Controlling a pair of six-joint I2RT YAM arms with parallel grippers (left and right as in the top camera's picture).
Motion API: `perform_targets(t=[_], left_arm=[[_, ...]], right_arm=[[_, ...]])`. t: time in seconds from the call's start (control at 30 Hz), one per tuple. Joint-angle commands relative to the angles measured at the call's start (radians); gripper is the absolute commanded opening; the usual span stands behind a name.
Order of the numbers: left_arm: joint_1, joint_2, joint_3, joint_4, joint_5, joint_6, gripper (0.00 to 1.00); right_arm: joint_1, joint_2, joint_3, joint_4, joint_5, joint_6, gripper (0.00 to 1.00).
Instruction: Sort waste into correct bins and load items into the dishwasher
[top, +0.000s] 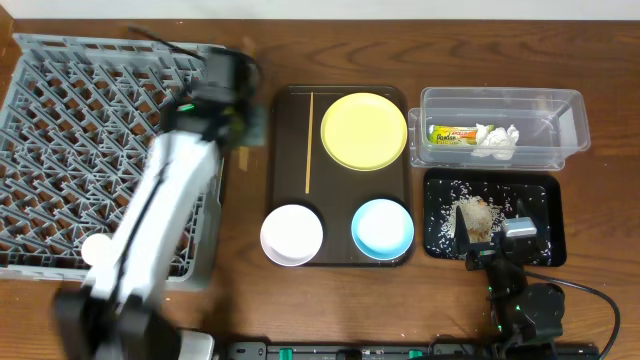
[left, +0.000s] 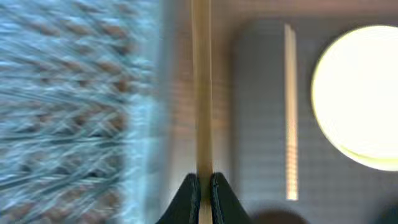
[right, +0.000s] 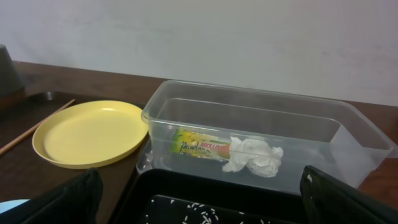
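My left gripper is shut on one wooden chopstick, between the grey dish rack and the brown tray; the overhead view shows it by the rack's right edge. The other chopstick lies on the tray with the yellow plate, white bowl and blue bowl. The snack wrapper and tissue lie in the clear box. My right gripper is open and empty over the black rice tray.
The dark brown serving tray sits mid-table between the rack and the bins. The left wrist view is motion-blurred, with the rack on its left. A clump of food lies in the black tray. Cables run along the table's front edge.
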Motion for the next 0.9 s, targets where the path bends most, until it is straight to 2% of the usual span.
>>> perform_targets(t=[0.0, 0.2, 0.43, 0.5, 0.57, 0.7, 0.77, 0.8, 0.83, 0.87], left_arm=[[0.061, -0.032, -0.003, -0.047, -0.167, 0.088, 0.06], [0.133, 0.011, -0.067, -0.050, -0.167, 0.172, 0.06], [0.141, 0.120, -0.087, -0.050, -0.167, 0.240, 0.06], [0.141, 0.142, -0.087, -0.050, -0.167, 0.239, 0.12], [0.141, 0.155, -0.086, -0.050, -0.167, 0.239, 0.33], [0.131, 0.127, -0.053, -0.057, -0.154, 0.203, 0.58], [0.114, 0.098, -0.023, -0.058, -0.048, 0.168, 0.63], [0.095, 0.062, -0.016, -0.034, 0.148, 0.140, 0.64], [0.084, 0.047, -0.016, -0.026, 0.259, 0.133, 0.64], [0.073, 0.038, -0.016, -0.018, 0.349, 0.134, 0.55]], right_arm=[[-0.006, -0.005, -0.002, -0.003, 0.005, -0.009, 0.99], [-0.006, -0.005, -0.002, -0.003, 0.005, -0.009, 0.99], [-0.006, -0.005, -0.002, -0.003, 0.005, -0.009, 0.99], [-0.006, -0.005, -0.002, -0.003, 0.005, -0.009, 0.99], [-0.006, -0.005, -0.002, -0.003, 0.005, -0.009, 0.99], [-0.006, -0.005, -0.002, -0.003, 0.005, -0.008, 0.99], [-0.006, -0.005, -0.002, -0.003, 0.005, -0.009, 0.99], [-0.006, -0.005, -0.002, -0.003, 0.005, -0.009, 0.99], [-0.006, -0.005, -0.002, -0.003, 0.005, -0.009, 0.99], [-0.006, -0.005, -0.002, -0.003, 0.005, -0.009, 0.99]])
